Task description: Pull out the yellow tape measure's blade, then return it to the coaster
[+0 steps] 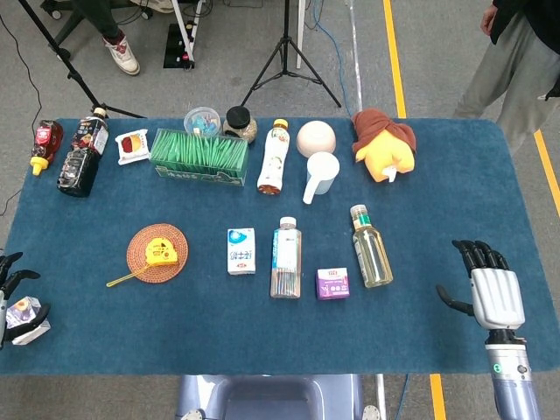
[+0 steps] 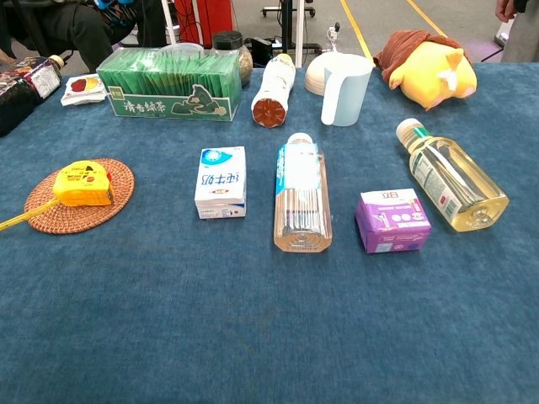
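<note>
Right hand (image 1: 495, 293) upright, fingers spread, empty; left hand (image 1: 10, 289) cropped, grip seemingly unclear

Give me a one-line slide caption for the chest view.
Yellow tape measure resting on the woven coaster, blade tip sticking out left, bottles and boxes alongside, no hands in frame.

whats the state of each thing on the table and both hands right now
tape measure: on the coaster, blade partly out over the edge
clear bottle: lying down, capped
oil bottle: lying down, capped
tea bottle: lying down
jug: upright
left hand: at table edge, fingers apart
right hand: open, holding nothing
</note>
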